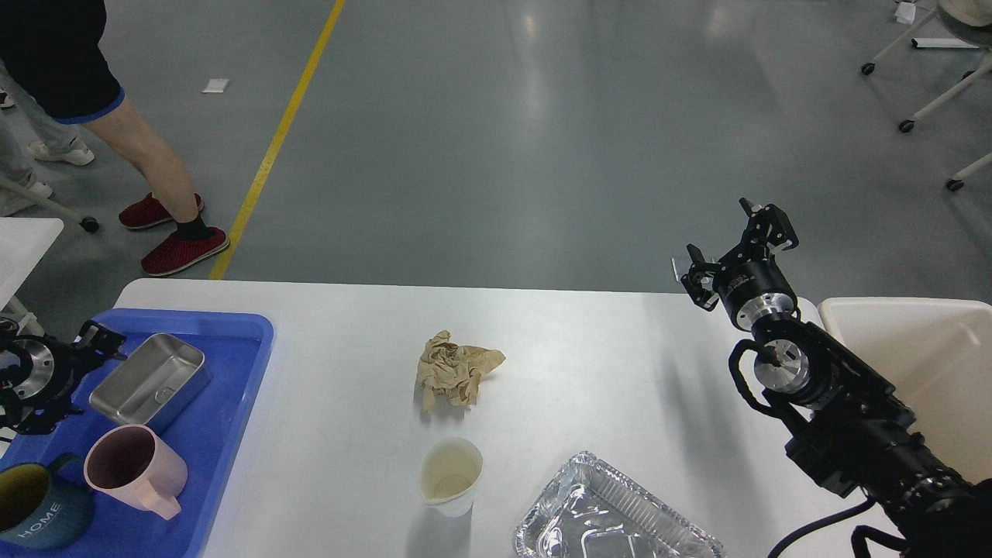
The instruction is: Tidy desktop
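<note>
The white-grey desktop [620, 364] holds a crumpled brown paper [457, 372] at its middle. A paper cup [451, 474] stands in front of it, and a foil tray [612, 515] lies at the front edge. A blue tray [225, 387] at the left holds a steel container [151, 381], a pink mug [132, 469] and a dark blue mug [35, 508]. My left gripper [77, 376] is open and empty, just left of the steel container. My right gripper [732, 242] is open and empty, raised over the desktop's far right edge.
A white bin [922, 364] stands at the desktop's right end, beside my right arm. A person [116, 116] stands on the floor beyond the far left corner. A small white side table [23, 240] is at the far left. Castor chair legs [922, 93] show at the top right.
</note>
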You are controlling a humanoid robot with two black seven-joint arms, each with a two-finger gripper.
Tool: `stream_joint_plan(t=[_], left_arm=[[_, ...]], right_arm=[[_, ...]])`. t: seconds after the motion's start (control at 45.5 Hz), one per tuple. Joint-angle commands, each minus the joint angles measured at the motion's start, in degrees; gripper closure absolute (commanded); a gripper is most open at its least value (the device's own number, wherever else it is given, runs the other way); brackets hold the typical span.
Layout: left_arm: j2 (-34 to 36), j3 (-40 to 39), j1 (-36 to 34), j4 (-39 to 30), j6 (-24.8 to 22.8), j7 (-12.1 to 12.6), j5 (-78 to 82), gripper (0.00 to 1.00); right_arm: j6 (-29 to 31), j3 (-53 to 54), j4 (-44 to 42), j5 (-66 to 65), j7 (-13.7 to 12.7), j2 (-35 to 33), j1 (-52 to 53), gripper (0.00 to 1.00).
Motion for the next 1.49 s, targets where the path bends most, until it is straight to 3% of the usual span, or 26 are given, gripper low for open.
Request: stream_joint_plan(t=[0.0, 0.264, 0.615, 0.856, 0.922, 1.076, 1.164, 1.34, 1.471], left_arm=[[3.8, -0.7, -2.0, -8.3, -0.4, 0.2, 0.0, 0.09], [16.6, -0.7, -4.0, -39.5, 8.0, 0.8, 0.1, 0.09], [24.5, -5.9, -3.5, -58.5, 9.4, 0.4, 0.1, 0.09], [27.0, -10.0, -3.0, -61.8, 6.9, -1.3, 0.0, 0.07], [27.0, -10.5, -2.9, -61.9, 5.4, -3.6, 0.1, 0.07], [26.8, -10.6, -2.0, -61.4, 5.2, -13.3, 0.2, 0.07], [26.5, -10.6, -1.1, -61.2, 5.3, -16.7, 0.2, 0.07], [24.5, -10.6, 0.1, -60.2, 5.8, -17.5, -0.1, 0.07], [19.6, -10.5, 1.3, -56.4, 8.7, -17.3, -0.7, 0.07]], right_arm=[[0.0, 0.0, 0.0, 0.0, 0.0, 0.1, 0.0, 0.00], [0.0, 0.0, 0.1, 0.0, 0.0, 0.1, 0.0, 0.00], [0.0, 0.0, 0.1, 0.0, 0.0, 0.1, 0.0, 0.00], [0.0, 0.0, 0.1, 0.0, 0.0, 0.1, 0.0, 0.00], [0.0, 0.0, 0.1, 0.0, 0.0, 0.1, 0.0, 0.00], [0.0, 0.0, 0.1, 0.0, 0.0, 0.1, 0.0, 0.00], [0.0, 0.0, 0.1, 0.0, 0.0, 0.0, 0.0, 0.00], [0.0, 0.0, 0.1, 0.0, 0.0, 0.0, 0.0, 0.00], [0.0, 0.0, 0.1, 0.0, 0.0, 0.1, 0.0, 0.00]])
